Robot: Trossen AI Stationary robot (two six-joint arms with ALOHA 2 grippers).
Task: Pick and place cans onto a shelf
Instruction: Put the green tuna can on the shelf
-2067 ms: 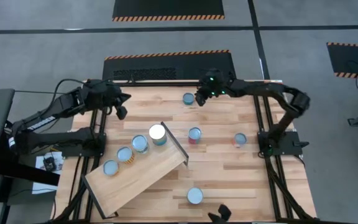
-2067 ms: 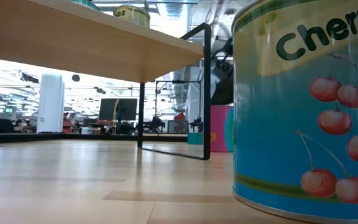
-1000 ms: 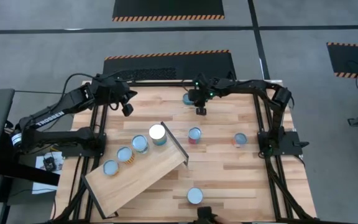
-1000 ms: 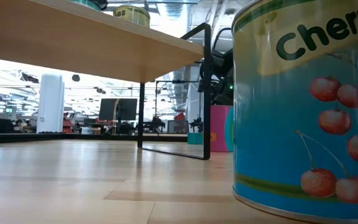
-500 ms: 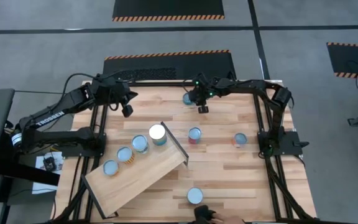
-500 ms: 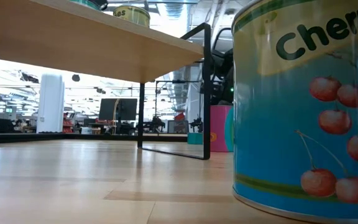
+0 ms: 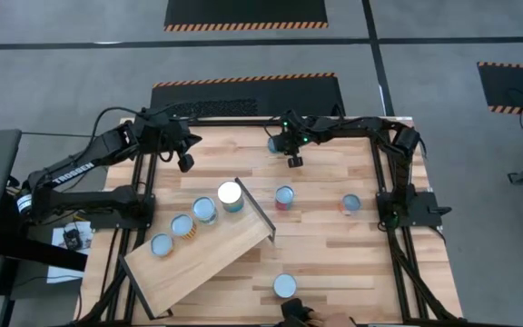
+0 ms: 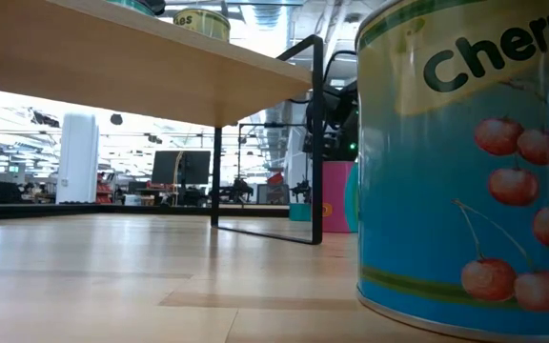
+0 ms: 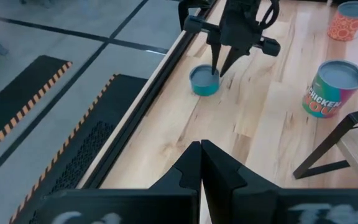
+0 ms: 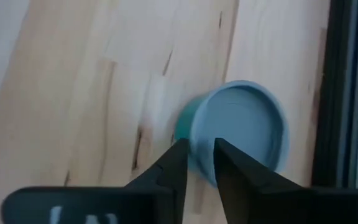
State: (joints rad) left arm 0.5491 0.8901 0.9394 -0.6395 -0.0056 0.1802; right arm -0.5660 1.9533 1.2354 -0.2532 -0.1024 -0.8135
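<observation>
The shelf [image 7: 209,257] is a light-wood plank that stands slantwise at the near left, with a dark raised edge [image 7: 256,213]. Several cans stand on it, among them a white-topped one [image 7: 230,193]. A teal can [image 7: 273,143] stands on the table at the far edge. My right gripper [image 10: 199,163] points down over this can's rim [image 9: 215,70], its fingers a narrow gap apart. My left gripper [image 9: 201,163] is shut and empty, above the table's far left [image 7: 185,162]. My right gripper's fingertips [image 10: 184,163] stand at the rim of the teal can [image 10: 241,124], coming from above. I cannot tell whether they touch it.
Three more cans stand on the table: a red-labelled one [image 7: 284,196], one to its right [image 7: 350,203] and a cherry can [image 7: 284,286] near the front edge, large in the low view [image 8: 465,162]. A dark shape [image 7: 296,313] shows at the near edge.
My right gripper has turned to point down at the far teal can and has since kept almost still. My left gripper has shifted a little toward the table's right, then kept still. The dark shape at the near edge has moved left.
</observation>
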